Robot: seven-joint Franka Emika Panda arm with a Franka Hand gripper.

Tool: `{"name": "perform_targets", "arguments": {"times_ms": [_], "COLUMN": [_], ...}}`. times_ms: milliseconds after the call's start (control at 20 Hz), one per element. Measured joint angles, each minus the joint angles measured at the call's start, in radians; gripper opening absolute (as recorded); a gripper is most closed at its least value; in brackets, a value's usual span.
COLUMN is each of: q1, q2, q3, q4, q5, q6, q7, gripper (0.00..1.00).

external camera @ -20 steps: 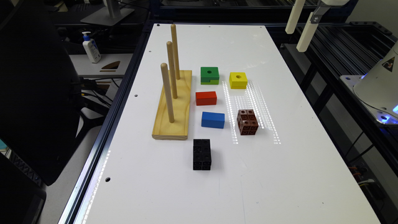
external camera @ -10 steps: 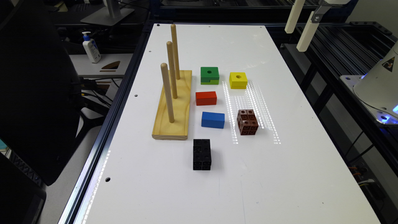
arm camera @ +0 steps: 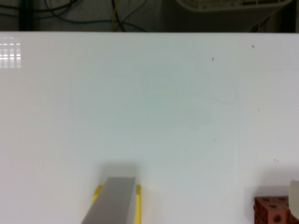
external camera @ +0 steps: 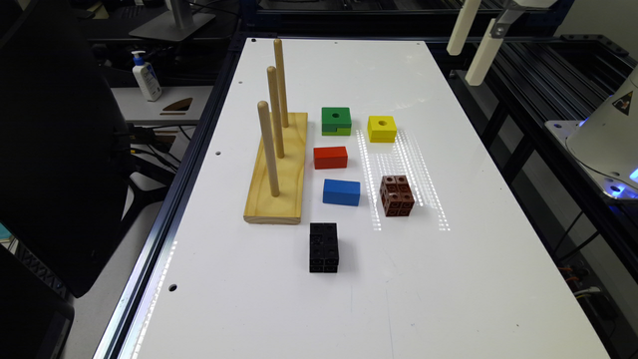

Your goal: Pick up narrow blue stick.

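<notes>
The narrow blue stick (external camera: 341, 192) lies flat on the white table (external camera: 349, 309), between the wooden peg base and a brown cube. A red block (external camera: 330, 157) of like shape lies just behind it. My gripper (external camera: 476, 50) hangs high over the far corner on the exterior view's right, well away from the stick. In the wrist view the gripper (arm camera: 203, 205) is open and holds nothing. One grey finger (arm camera: 112, 203) stands in front of a yellow block (arm camera: 137, 205). The blue stick is out of the wrist view.
A wooden base (external camera: 279, 169) with three upright pegs stands on the exterior view's left of the blocks. Green (external camera: 336, 120) and yellow (external camera: 382, 128) holed blocks sit behind. A brown cube (external camera: 397, 195) and a black block (external camera: 324, 247) lie close to the stick.
</notes>
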Motion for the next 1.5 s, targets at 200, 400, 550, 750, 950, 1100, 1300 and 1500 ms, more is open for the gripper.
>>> {"name": "perform_targets", "arguments": {"times_ms": [200,400,550,750,950,1100,1300,1500], "q1": [0.010,0.014,0.016,0.022,0.022,0.022,0.022,0.022], "q2": [0.065,0.117,0.144,0.182,0.219,0.242,0.280,0.326], "q3": [0.006,0.018,0.024,0.030,0.039,0.050,0.072,0.096], "q4": [0.048,0.091,0.115,0.152,0.185,0.208,0.246,0.291], "q5": [0.0006,0.0027,0.0040,0.0041,0.0048,0.0054,0.0067,0.0073], "q6": [0.008,0.009,0.010,0.010,0.010,0.010,0.011,0.011], "q7": [0.013,0.027,0.034,0.045,0.052,0.063,0.086,0.110], "gripper": [1.00,1.00,1.00,1.00,1.00,1.00,1.00,1.00]}}
